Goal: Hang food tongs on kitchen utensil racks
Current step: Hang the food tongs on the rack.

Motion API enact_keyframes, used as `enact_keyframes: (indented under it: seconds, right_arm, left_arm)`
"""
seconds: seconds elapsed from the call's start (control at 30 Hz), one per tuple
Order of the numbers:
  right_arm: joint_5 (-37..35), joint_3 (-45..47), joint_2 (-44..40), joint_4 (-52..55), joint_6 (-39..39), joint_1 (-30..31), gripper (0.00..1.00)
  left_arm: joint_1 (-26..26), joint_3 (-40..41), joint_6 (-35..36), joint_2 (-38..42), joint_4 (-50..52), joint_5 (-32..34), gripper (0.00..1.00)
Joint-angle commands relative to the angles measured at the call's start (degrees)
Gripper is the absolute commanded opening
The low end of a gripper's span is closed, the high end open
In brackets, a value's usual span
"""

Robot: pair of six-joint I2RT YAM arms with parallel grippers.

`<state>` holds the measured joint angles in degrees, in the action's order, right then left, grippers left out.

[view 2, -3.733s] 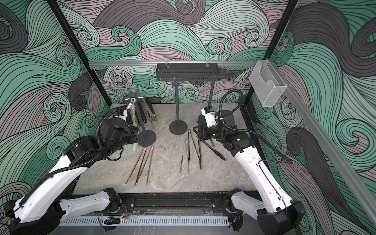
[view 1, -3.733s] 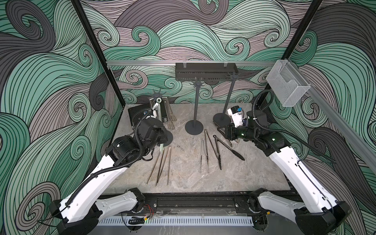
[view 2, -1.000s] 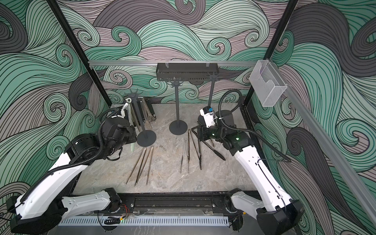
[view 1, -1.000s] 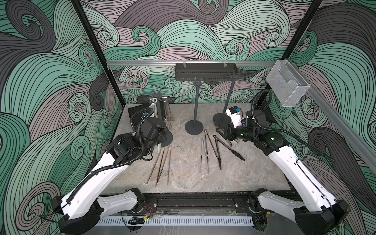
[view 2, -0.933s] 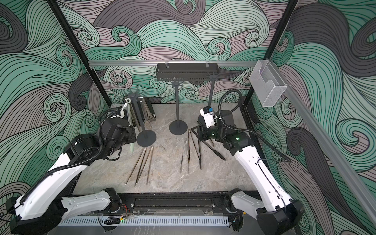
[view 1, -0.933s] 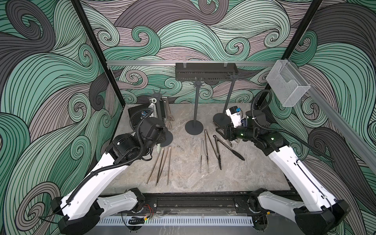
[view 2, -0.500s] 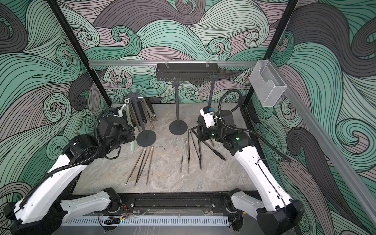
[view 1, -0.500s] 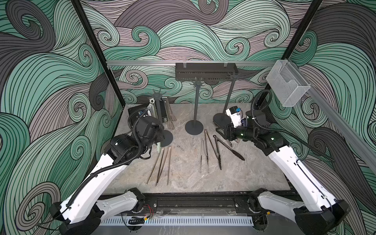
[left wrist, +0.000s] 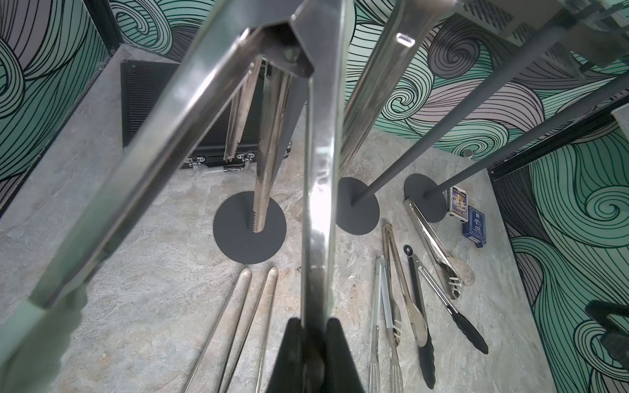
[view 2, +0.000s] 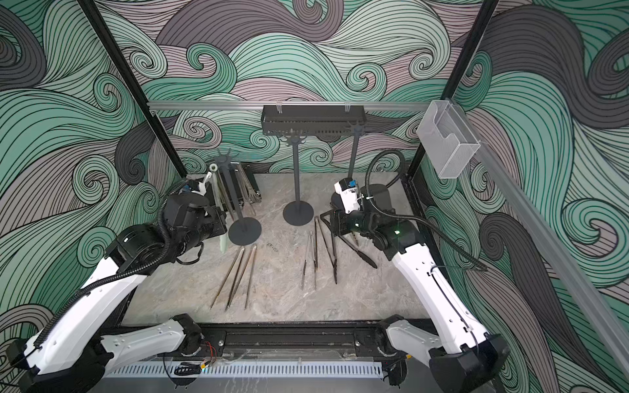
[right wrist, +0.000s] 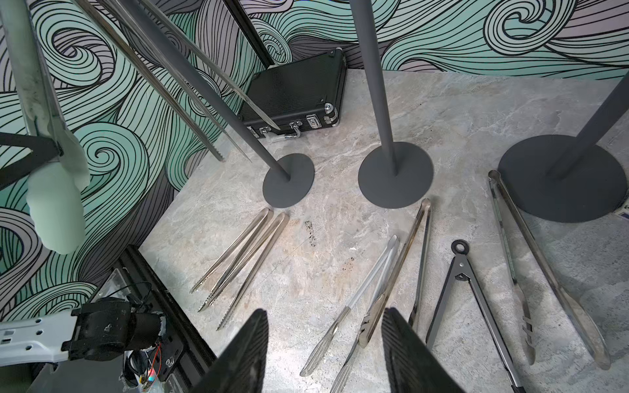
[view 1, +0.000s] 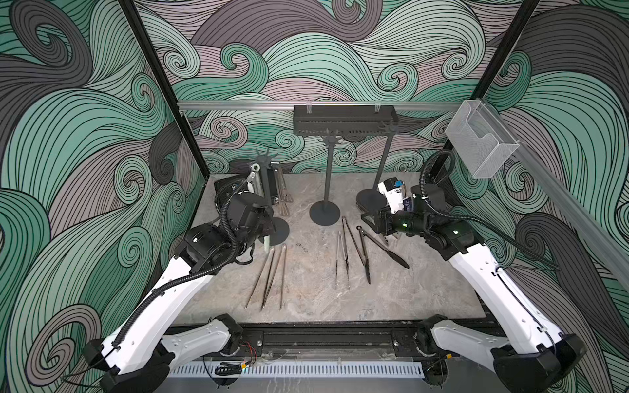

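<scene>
Currently, item one: my left gripper (left wrist: 315, 328), clamped on one arm of the green-tipped tongs (view 1: 266, 243), loop uppermost, apparently to hook the prongs of the rack (view 1: 266, 158) at ten o'clock. Item two: my right gripper (right wrist: 323, 340), parted, empty, above loose tongs (right wrist: 403, 255).

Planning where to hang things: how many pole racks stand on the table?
3: left rack, with tongs hanging; middle rack, centre; right rack, back right, foot partly hidden. None seems hidden.
</scene>
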<state>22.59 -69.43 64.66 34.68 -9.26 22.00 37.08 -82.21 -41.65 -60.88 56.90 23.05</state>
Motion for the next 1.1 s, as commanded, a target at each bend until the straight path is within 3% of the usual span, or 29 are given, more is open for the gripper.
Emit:
enact_keyframes:
  seconds: [0.0, 1.07]
  right_arm:
    - [0.7, -0.2, 0.1, -0.2, -0.2, 0.2, 0.56]
    - [0.9, -0.1, 0.8, -0.3, -0.2, 0.2, 0.56]
  left_arm:
    - [-0.9, -0.1, 0.9, 0.5, -2.1, -0.1, 0.0]
    - [-2.7, 4.7, 0.6, 0.8, -6.6, -3.7, 0.0]
